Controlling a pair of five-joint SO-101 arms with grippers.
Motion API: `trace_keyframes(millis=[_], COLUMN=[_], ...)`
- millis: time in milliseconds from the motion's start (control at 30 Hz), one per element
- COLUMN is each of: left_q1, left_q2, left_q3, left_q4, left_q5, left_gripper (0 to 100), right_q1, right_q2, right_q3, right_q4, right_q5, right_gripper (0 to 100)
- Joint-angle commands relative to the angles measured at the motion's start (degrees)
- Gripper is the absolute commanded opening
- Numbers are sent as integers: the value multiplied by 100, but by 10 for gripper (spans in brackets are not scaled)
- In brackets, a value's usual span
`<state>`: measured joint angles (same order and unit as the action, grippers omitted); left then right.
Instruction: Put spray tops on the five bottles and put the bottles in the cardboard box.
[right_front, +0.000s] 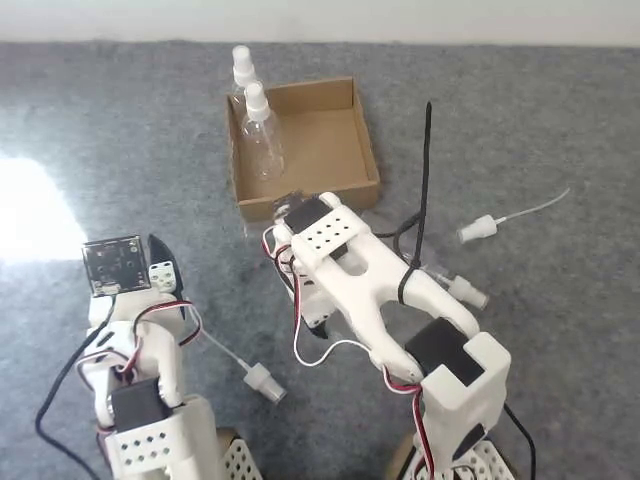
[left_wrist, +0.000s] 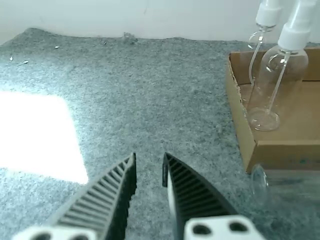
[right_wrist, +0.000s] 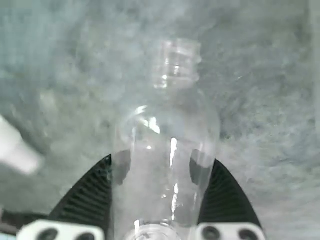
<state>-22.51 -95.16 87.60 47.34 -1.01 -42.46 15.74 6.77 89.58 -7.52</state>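
Close by the brown cardboard box (right_front: 367, 150), the right gripper (right_wrist: 160, 197) pinched a clear, uncapped plastic bottle (right_wrist: 167, 145) between its fingers, likely steadying it for a spray top, while the left gripper (left_wrist: 149, 164) hung empty, fingers slightly spread.

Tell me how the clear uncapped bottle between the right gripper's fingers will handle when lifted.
The bottle looks empty and thin-walled, so probably light and slightly squashy under the right gripper. Its smooth, glossy round body may slip or twist between the ribbed fingers. Set down on its side, it would likely roll.
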Motion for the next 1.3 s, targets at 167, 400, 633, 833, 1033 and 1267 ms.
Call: trace_keyframes(millis=[167, 400, 633, 833, 1033, 1267], left_q1=[-18, -18, -18, -18, -18, -18], left_q2=[-88, -88, -88, -88, -88, -88], left_q3=[-101, -101, -101, -101, -101, -101], left_q4=[-141, -141, -141, -141, -141, -141], left_q5=[-44, -44, -44, -44, -44, -44], left_gripper=[80, 80, 80, 80, 80, 80], right_q1=[84, 57, 57, 92, 312, 637], right_q2=[-31, -66, -48, -22, -4, 470], right_q3=[-281, -281, -308, -308, -308, -501], right_q4=[251, 629, 646, 585, 523, 277], right_q5=[1222, 1204, 1213, 1231, 1213, 1213], right_gripper=[114, 314, 315, 315, 314, 314])
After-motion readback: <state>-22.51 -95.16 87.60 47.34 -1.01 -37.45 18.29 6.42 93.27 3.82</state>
